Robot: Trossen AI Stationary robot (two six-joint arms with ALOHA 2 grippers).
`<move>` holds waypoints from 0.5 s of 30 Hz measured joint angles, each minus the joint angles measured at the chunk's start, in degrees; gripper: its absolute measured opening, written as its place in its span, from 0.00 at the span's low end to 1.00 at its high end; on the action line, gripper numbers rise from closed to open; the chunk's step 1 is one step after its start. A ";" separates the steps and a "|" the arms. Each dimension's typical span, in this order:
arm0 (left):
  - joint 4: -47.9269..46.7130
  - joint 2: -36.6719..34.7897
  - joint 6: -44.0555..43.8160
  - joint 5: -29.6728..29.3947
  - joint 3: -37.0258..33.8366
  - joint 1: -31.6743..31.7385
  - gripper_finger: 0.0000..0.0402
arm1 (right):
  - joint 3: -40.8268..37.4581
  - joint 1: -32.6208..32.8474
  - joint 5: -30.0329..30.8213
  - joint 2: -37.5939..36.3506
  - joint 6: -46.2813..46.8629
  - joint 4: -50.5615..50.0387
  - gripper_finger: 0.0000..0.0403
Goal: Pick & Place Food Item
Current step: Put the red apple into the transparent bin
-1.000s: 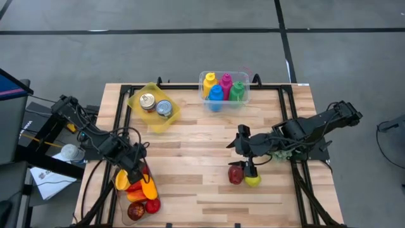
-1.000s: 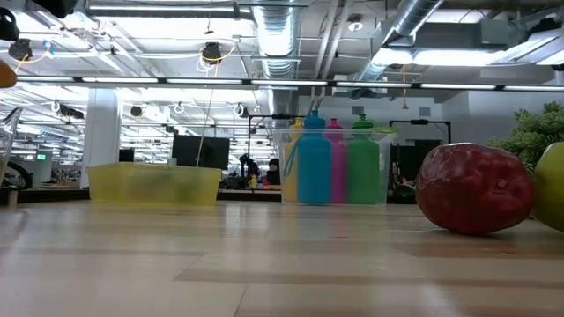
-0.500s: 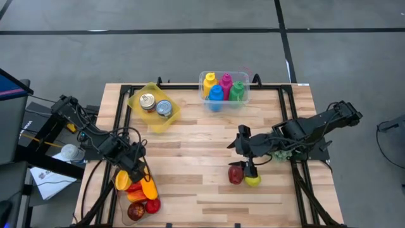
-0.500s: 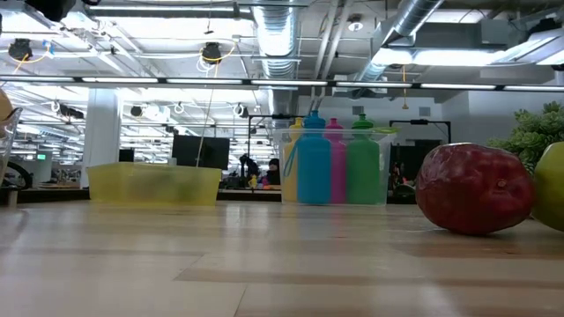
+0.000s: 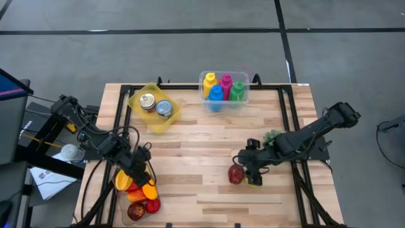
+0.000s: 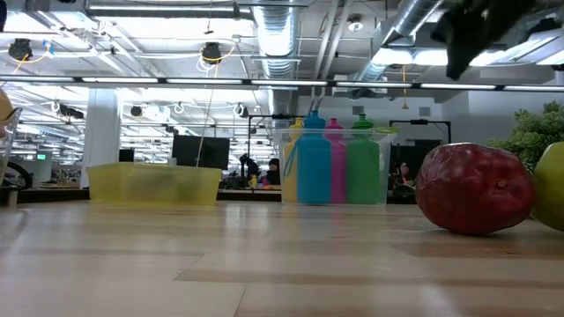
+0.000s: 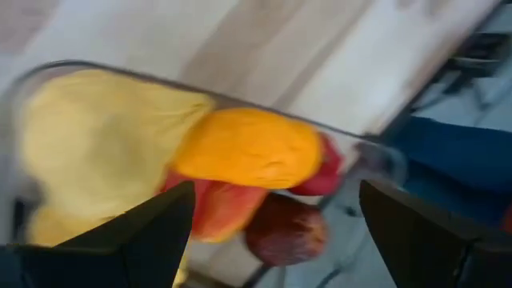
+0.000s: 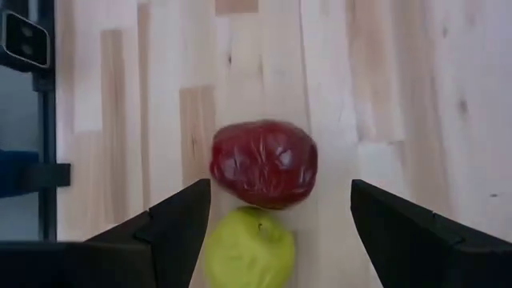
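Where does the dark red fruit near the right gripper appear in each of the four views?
High view: dark red fruit at table centre-right, just left of the right gripper.
Low view: large at right.
Left wrist view: not in it; that camera faces the fruit bin.
Right wrist view: centre, between the open fingers.
Shared landmark: the green fruit touching it.

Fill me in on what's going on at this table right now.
Two arms are sorting toy food. The right gripper hangs with its jaws open over a red fruit and a green fruit that lie side by side on the wooden table, gripping neither. The left gripper, jaws open too, hovers over a clear container holding yellow, orange and red food pieces, with nothing in its grasp.
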 joint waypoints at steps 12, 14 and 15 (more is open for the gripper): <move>12.24 -6.60 -0.04 -8.90 0.03 4.77 0.85 | -5.28 -5.66 -8.52 3.37 -8.18 12.59 0.88; 13.32 -7.09 0.09 -10.02 0.04 5.22 0.85 | -5.26 -5.55 -10.08 5.14 -14.37 14.44 0.93; 13.62 -7.31 0.18 -10.57 0.04 5.30 0.85 | -5.26 -5.27 -11.03 5.95 -17.72 14.64 0.94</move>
